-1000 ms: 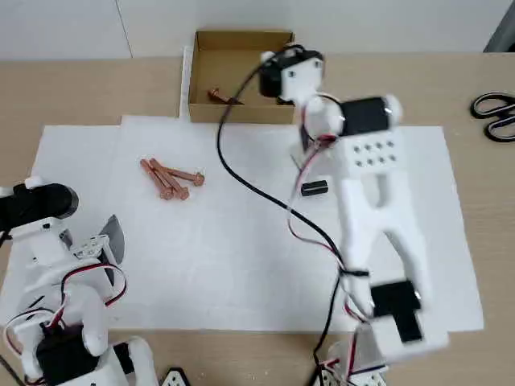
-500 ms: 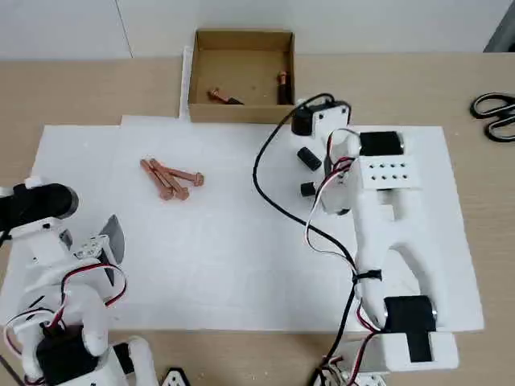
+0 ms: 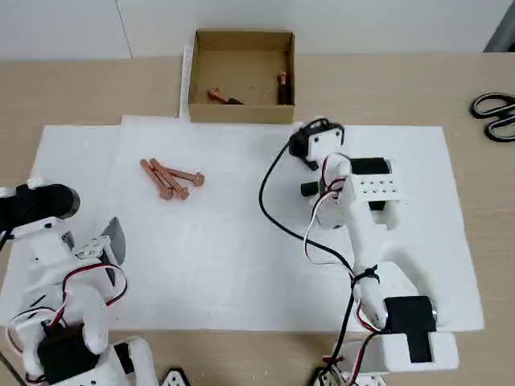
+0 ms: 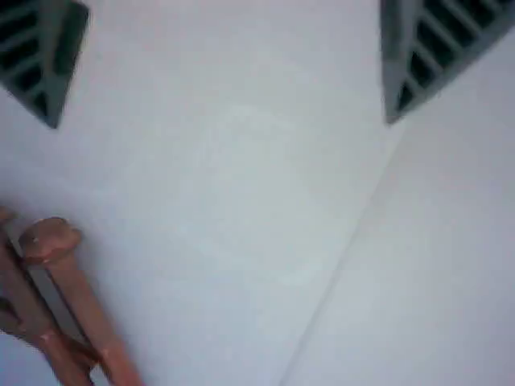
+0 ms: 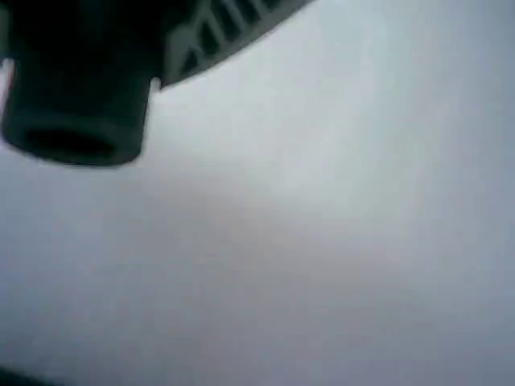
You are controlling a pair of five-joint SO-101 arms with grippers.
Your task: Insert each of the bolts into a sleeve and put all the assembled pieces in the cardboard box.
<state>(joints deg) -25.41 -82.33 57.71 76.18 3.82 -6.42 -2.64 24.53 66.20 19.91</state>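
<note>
- Right gripper (image 3: pixel 314 151) has pulled back out of the cardboard box (image 3: pixel 241 114) — it hangs just in front of the box, arm folded; its grip cannot be told.
- Black sleeve (image 5: pixel 76 104) sits close against it.
- Left gripper (image 4: pixel 221 119), well away from the box, is spread wide and empty — loose bolts (image 3: pixel 171 178) lie between it and the box.
- Two assembled pieces (image 3: pixel 282 87) lie in the box.

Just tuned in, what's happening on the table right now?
Two assembled pieces already lie in the cardboard box. The right gripper is low over the white sheet, with a black sleeve close beside it; I cannot tell whether it holds the sleeve. The left gripper is open above the sheet, near the loose bolts, which lie in a small pile without sleeves.
</note>
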